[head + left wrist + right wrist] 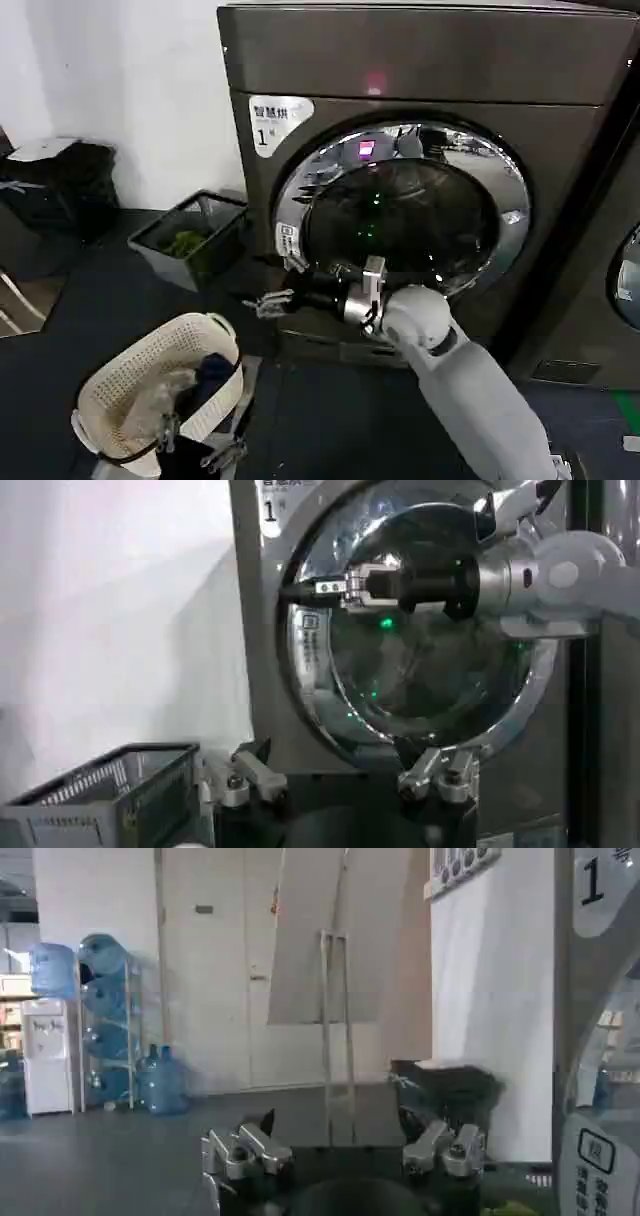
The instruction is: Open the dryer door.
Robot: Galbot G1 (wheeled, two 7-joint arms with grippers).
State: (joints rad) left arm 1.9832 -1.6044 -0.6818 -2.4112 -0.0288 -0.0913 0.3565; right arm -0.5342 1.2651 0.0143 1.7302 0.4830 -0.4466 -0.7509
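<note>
One dryer door (pixel 405 205), shut flush on its machine. Right gripper (pixel 278 290) at the chrome rim's left edge, two fingers (pixel 268 302) spread wide, gripping nothing. Left gripper (pixel 340 780) down low, likewise spread, empty. One laundry basket (pixel 140 385) below.

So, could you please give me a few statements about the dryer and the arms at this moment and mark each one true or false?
1. The dryer door is shut against the machine. True.
2. The right gripper reaches toward the door's left edge. True.
3. The right gripper's fingers are clamped together. False: they are spread open.
4. The laundry basket stands on top of the dryer. False: it sits on the floor in front of it.
5. The left gripper is down beside the basket. True.
</note>
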